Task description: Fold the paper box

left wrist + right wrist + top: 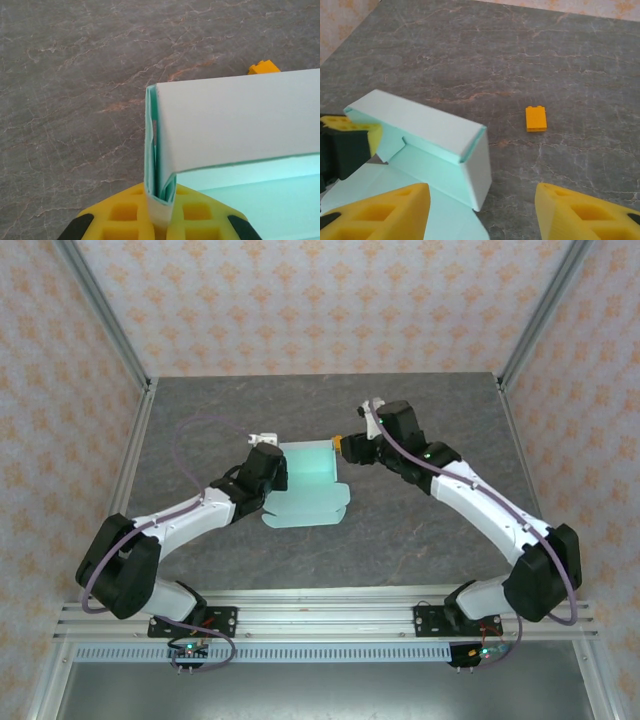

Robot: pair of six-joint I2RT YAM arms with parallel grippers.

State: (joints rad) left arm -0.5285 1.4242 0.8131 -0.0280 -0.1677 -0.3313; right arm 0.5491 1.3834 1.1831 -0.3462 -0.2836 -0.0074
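Surface (pixel 400 540): a grey slab with a stone look, matte, veined with pale and rusty lines. It is framed by aluminium rails and backed by peach-patterned walls.

Arms: two white-and-black jointed arms rise from the 6 o'clock edge and bend inward toward the middle.

Paper box (pixel 310 485): it lies near the centre of the surface.
- The material is thin pale mint card, smooth, with crisp creases.
- It is partly folded. The half toward 12 o'clock is an open-topped tray with upright walls.
- In the right wrist view the tray's near end is closed by a side wall and its corners are sharp.
- The half toward 6 o'clock lies flat on the surface as a sheet with rounded flap corners.

Left hand (pixel 272 470): it sits at the box's 9 o'clock edge.
- Its fingertips are blocky yellow plastic with square pockets.
- In the left wrist view they are clamped on a doubled upright card wall, and the layers are squeezed together between them.

Right hand (pixel 352 448): it is near the box's 2 o'clock corner.
- Its fingers are the same yellow waffle-patterned plastic.
- The fingers stand well apart and nothing is gripped. I cannot tell whether they touch the card.

Orange block (pixel 536 119): a small, hard-edged brick with two studs.
- It stands alone on the bare surface.
- It is apart from the box, at about 2 o'clock from the tray's closed near end in the right wrist view.
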